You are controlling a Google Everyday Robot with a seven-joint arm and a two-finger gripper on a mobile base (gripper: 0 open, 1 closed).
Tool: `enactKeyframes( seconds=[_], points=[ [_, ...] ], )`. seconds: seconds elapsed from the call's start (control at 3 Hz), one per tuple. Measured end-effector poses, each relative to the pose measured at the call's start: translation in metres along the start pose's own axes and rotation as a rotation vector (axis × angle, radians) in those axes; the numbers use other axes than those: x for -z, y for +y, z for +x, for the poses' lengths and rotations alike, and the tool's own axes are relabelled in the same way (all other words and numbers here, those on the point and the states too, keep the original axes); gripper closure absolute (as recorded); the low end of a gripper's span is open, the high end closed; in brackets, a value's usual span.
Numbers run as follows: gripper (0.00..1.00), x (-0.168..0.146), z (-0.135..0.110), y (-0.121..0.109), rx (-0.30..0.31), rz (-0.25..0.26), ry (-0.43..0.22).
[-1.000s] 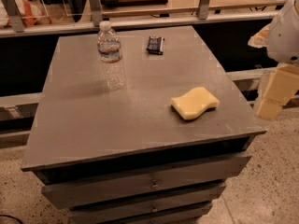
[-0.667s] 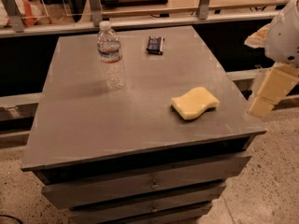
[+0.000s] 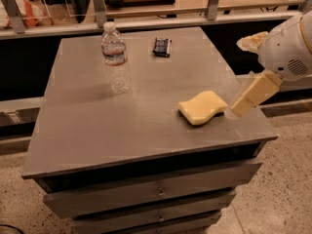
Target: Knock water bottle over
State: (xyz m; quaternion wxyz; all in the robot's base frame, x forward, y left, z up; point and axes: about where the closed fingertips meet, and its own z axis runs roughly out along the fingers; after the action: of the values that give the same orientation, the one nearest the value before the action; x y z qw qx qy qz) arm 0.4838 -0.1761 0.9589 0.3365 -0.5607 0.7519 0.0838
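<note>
The water bottle (image 3: 115, 57) is clear ribbed plastic with a white cap and a white, red and blue label band. It stands upright at the back left of the grey table top (image 3: 112, 126). My gripper (image 3: 243, 105) is at the right edge of the table, hanging from the white arm housing (image 3: 287, 48). Its cream tip is just right of the yellow wavy sponge (image 3: 203, 107). The gripper is far from the bottle, across the table to its right, and holds nothing that I can see.
A small black rectangular object (image 3: 162, 47) lies at the back middle of the table. The table has drawers (image 3: 156, 191) in its front. A railing with glass panels (image 3: 146, 4) runs behind it. Speckled floor (image 3: 282, 189) lies to the right.
My gripper has moved left, from beside the table to over its right edge, close to the sponge. The bottle, sponge and black object have not moved.
</note>
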Motion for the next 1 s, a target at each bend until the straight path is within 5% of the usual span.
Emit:
enactKeyframes(
  seconds=[1.0],
  points=[
    [0.00,-0.057,-0.010,-0.021,-0.132,-0.010,-0.206]
  ],
)
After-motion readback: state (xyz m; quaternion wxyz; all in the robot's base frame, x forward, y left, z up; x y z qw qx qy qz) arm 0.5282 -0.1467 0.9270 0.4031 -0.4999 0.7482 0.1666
